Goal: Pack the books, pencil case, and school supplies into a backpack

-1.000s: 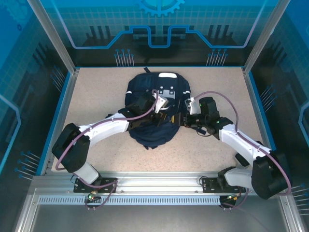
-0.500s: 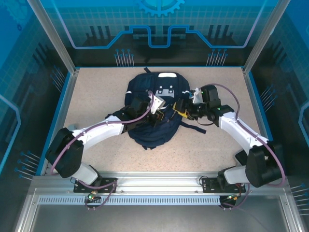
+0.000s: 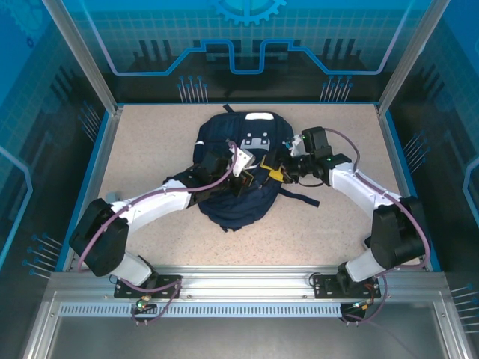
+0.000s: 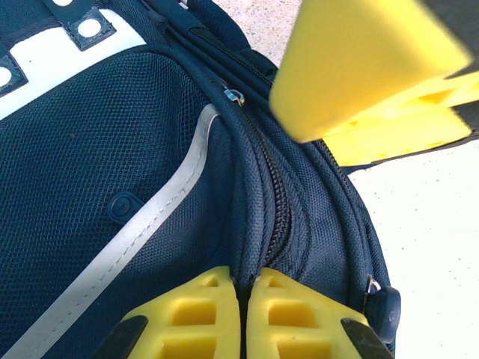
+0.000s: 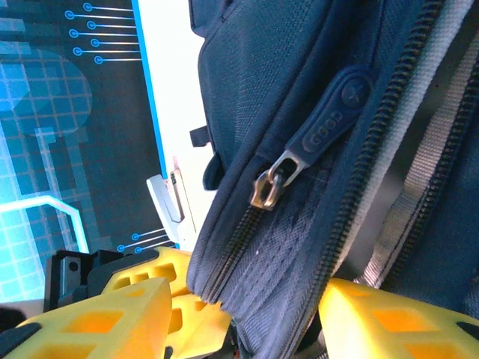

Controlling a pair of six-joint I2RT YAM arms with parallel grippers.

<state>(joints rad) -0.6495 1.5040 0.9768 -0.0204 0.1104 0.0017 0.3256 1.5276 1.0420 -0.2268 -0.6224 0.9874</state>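
**From overhead:** flat on the speckled table [image 3: 150, 149], directly beneath both claws, the navy backpack [image 3: 217, 142]. Meeting over its middle, left claw [image 3: 248, 179] and right claw [image 3: 278, 172], near enough almost to touch.

**Through the left wrist camera:** clenched tight, left claw [image 4: 243, 288], pinching a ridge of backpack [image 4: 90, 164] fabric right at the zip [image 4: 278, 217]. Ahead of its tips and to the right, the right claw's yellow fingers [image 4: 359, 67]. Off to the left, a grey stripe [image 4: 150, 224].

**Through the right wrist camera:** spread either side of a zipped edge of the backpack [image 5: 299, 60], right claw [image 5: 247, 314]. Gripping or merely straddling, impossible to tell. Just ahead of its tips, a rubber zip pull [image 5: 329, 120] on a metal slider [image 5: 268, 187].

**Likely handling:** soft, limp, light cloth, apt to bunch and slide rather than resist. Probably best taken by the pull tab for opening, with fabric beside the zip pinned as an anchor. Smooth weave, liable to slip out of a light pinch.
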